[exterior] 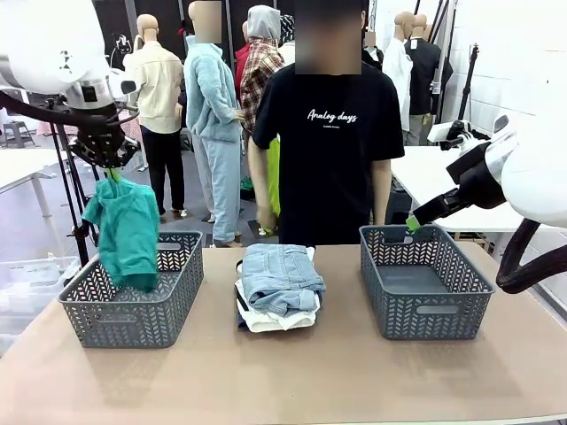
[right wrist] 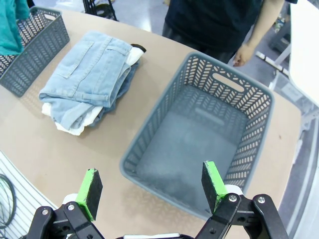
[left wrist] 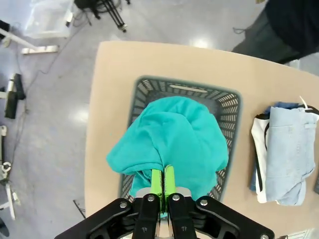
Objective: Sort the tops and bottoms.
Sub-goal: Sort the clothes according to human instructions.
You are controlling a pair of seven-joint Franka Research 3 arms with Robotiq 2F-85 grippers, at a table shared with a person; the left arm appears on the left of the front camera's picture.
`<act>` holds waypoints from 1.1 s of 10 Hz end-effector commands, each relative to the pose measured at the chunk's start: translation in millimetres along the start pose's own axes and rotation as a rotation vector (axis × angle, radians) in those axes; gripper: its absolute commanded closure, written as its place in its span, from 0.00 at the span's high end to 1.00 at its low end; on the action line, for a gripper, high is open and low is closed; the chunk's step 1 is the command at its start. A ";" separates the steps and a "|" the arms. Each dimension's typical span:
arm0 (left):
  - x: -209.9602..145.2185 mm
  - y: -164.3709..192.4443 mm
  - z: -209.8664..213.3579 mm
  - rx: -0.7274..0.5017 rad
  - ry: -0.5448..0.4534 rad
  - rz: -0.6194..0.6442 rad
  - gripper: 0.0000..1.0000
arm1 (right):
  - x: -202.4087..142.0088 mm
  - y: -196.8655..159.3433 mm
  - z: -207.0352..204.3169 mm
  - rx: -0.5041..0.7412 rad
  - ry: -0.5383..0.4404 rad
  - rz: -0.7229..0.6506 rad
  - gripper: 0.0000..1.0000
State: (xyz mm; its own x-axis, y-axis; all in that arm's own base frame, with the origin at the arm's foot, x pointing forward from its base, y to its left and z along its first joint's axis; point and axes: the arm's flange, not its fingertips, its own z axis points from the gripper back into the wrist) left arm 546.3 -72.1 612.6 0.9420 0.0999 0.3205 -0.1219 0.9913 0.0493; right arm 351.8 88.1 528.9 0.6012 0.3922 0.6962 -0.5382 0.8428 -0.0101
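My left gripper (exterior: 112, 171) (left wrist: 163, 181) is shut on the teal-green top (exterior: 126, 230) (left wrist: 172, 142), which hangs from it above the left grey basket (exterior: 173, 305) (left wrist: 144, 89). In the middle of the table lies a folded stack of bottoms (exterior: 279, 283) (right wrist: 89, 79) (left wrist: 284, 154): pale-blue denim on top, darker denim and a white piece with black edging beneath. My right gripper (exterior: 413, 222) (right wrist: 152, 191) hovers open above the near rim of the right grey basket (exterior: 443, 314) (right wrist: 149, 144), nothing between its fingers.
A person in a black T-shirt (exterior: 328, 133) stands at the far edge behind the stack, hands down. The right basket holds nothing. Bare tabletop (exterior: 292, 381) runs along the front. A white table (exterior: 443, 177) stands at the back right.
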 end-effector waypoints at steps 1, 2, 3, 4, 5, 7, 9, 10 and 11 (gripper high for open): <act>9.4 4.9 -9.9 -0.076 0.049 0.009 0.00 | -0.3 -1.0 -2.0 0.014 -0.006 0.002 1.00; 9.5 7.5 -25.8 -0.080 0.093 0.041 0.00 | -0.3 -1.0 -2.0 0.014 -0.006 0.002 1.00; 9.0 9.2 -44.8 -0.078 0.141 0.074 0.00 | -0.3 -1.0 -2.0 0.014 -0.006 0.002 1.00; 7.1 3.1 -68.3 -0.063 0.206 0.062 0.00 | -0.3 -1.0 -2.0 0.014 -0.006 0.002 1.00; 4.3 -4.0 -90.4 -0.032 0.249 0.053 0.00 | -0.3 -1.0 -2.0 0.014 -0.006 0.002 1.00; -1.4 -4.6 -114.6 0.016 0.342 0.077 0.00 | -0.3 -1.0 -2.0 0.014 -0.006 0.002 1.00; -2.6 -2.6 -122.6 0.028 0.375 0.086 0.00 | -0.3 -1.0 -2.0 0.014 -0.006 0.002 1.00; -2.7 -2.3 -122.6 0.025 0.381 0.089 0.00 | -0.3 -1.0 -2.0 0.014 -0.006 0.002 1.00; -2.8 -2.6 -122.9 0.014 0.399 0.102 0.07 | -0.3 -1.0 -2.0 0.014 -0.006 0.002 1.00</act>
State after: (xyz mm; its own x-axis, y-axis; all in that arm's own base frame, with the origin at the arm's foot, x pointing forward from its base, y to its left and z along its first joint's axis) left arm 577.1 -63.7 487.7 0.9782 0.1996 -0.0566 -0.1968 0.9791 0.0512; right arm 351.8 88.2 528.9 0.6012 0.3925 0.6961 -0.5383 0.8427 -0.0103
